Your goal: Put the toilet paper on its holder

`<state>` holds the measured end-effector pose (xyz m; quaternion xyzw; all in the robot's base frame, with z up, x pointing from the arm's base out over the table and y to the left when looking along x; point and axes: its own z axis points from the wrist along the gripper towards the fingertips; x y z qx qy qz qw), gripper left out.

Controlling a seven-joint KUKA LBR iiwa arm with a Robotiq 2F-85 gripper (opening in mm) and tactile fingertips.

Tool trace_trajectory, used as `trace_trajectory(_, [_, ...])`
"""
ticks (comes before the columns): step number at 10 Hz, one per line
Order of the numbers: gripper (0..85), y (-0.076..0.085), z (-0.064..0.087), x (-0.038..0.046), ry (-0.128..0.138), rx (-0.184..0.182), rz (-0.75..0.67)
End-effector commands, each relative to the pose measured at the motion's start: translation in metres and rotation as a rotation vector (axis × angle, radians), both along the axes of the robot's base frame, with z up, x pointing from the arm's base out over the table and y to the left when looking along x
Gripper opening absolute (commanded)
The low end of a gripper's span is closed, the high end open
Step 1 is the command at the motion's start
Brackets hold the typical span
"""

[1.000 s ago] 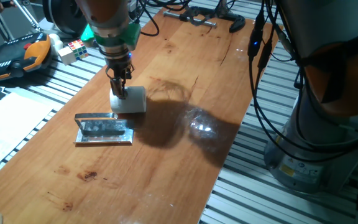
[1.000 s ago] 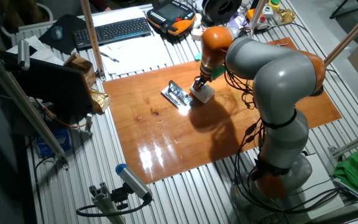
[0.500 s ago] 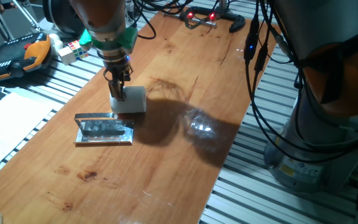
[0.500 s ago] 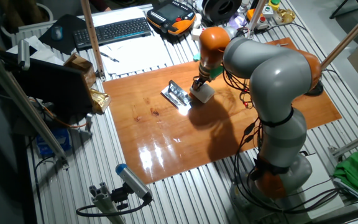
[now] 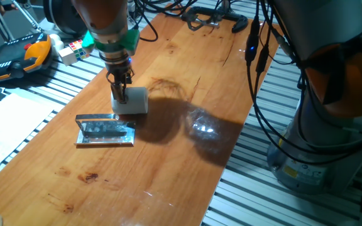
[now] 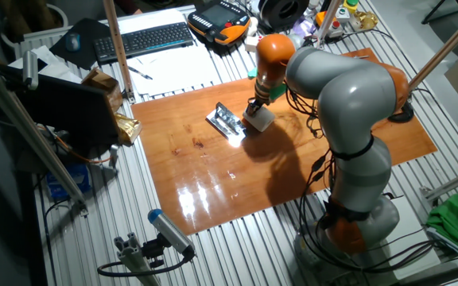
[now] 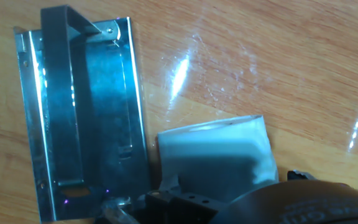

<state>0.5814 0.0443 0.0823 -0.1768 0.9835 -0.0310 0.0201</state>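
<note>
Roll and holder on the table.
Roll lies just beside holder, on the table; gripper directly above roll.

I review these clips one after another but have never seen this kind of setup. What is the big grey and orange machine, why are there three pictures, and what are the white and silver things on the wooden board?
The machine is one robot arm with a two-finger gripper at its end. Two pictures come from fixed cameras on different sides of the wooden table; the third comes from a camera on the hand, looking along the fingers. The white thing is a toilet paper roll, lying on the table beside the holder, a shiny metal plate with a raised bar. The gripper is down at the roll's end, still open, though its fingertips are partly hidden. The roll is not on the bar yet. A colour cube lies off the board.
</note>
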Motion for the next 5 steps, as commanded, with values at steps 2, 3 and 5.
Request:
trace_trajectory(2, [85.0,0.0021,-0.0066,-0.0015,-0.006,0.004,-0.005])
trace_trajectory(3, [85.0,0.0001,-0.0093,-0.0016,-0.007,0.011,-0.005])
trace_trajectory(5, [85.0,-0.0034,-0.012,-0.0011,-0.008,0.016,-0.001])
